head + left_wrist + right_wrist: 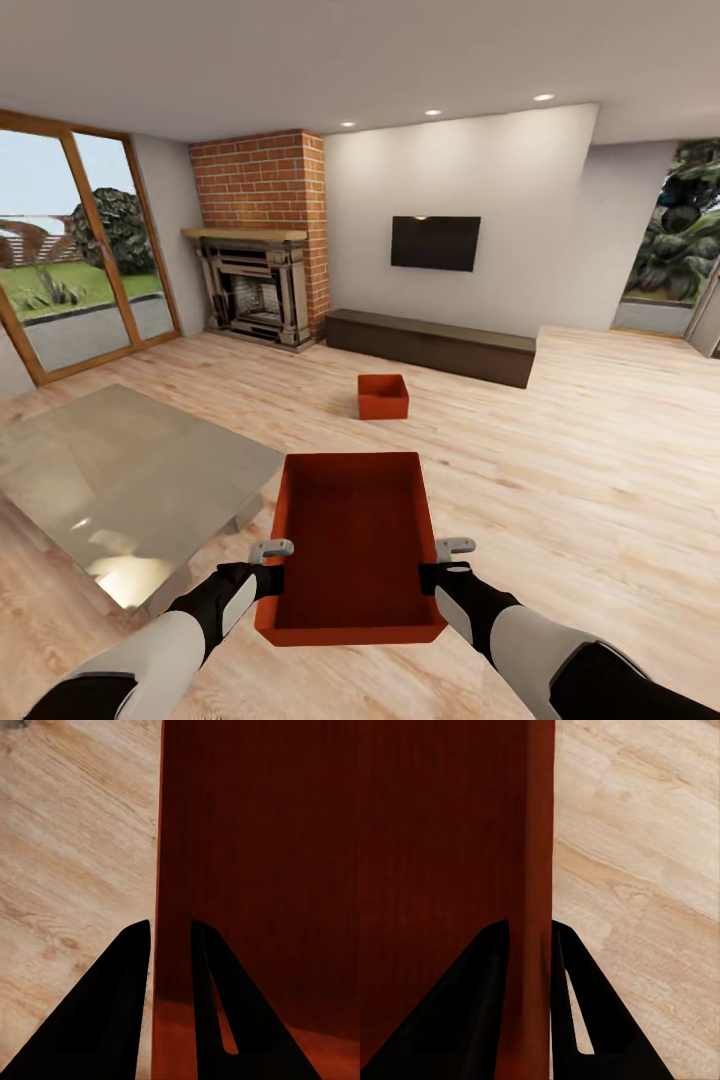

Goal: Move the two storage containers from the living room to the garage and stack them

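- Holding the near orange-red open-top plastic bin (pixel 352 545) out in front of its body, the robot stands in the living room, over the light wood plank floor (pixel 560 470).
- The left gripper (pixel 270 566) is squeezed onto the bin's left wall. In the left wrist view one dark finger (pixel 112 1005) sits outside the wall and the other sits inside, with the thin red wall (pixel 159 870) between them.
- The right gripper (pixel 442 563) does the same on the right wall. In the right wrist view its fingers (pixel 465 1012) pinch that wall (pixel 540 870) from both sides.
- The bin looks lifted off the floor and fairly level, with its open top facing up.
- The second small orange-red bin (pixel 383 396) sits on the wood floor farther ahead, near the long dark low TV bench (pixel 430 346) and well apart from the held bin.
- A big grey glass-topped low table (pixel 130 470) sits close on the robot's left side.
- The step now is most likely carrying this bin out to the garage, which is not seen here.
- To do it well, both arms should keep the same height and the same gap, so the thin walls do not slip out or bend.
- Turning slowly would help, because the table is close and a bump could knock the bin loose.
- The grip should stay tight all the way.
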{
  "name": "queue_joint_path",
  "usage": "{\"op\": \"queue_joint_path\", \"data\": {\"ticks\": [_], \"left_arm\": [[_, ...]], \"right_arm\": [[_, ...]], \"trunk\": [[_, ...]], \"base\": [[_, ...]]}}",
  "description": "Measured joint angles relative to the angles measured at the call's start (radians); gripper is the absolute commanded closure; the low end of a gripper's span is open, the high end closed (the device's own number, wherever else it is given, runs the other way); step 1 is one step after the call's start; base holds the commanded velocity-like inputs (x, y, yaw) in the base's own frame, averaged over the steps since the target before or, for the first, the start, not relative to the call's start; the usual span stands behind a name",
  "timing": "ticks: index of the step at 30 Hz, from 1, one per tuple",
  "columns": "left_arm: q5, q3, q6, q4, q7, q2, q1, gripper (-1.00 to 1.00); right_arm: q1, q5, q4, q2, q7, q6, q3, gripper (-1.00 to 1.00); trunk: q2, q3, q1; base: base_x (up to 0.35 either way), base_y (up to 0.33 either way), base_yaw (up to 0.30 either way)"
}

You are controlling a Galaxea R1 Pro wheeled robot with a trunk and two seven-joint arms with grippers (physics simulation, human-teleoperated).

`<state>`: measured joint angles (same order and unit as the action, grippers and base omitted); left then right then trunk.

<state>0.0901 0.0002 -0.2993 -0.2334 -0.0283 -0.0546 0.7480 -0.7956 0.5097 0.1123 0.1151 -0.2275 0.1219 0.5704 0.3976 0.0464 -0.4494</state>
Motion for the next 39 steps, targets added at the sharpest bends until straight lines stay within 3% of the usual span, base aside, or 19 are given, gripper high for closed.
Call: {"op": "queue_joint_path", "data": {"ticks": [39], "left_arm": [[0.000,0.000,0.000,0.000,0.000,0.000,0.000,1.00]], "right_arm": [[0.000,0.002,0.000,0.000,-0.001,0.000,0.002,1.00]], "trunk": [[0.000,-0.015,0.000]], "base": [[0.000,0.000,0.300]]}}
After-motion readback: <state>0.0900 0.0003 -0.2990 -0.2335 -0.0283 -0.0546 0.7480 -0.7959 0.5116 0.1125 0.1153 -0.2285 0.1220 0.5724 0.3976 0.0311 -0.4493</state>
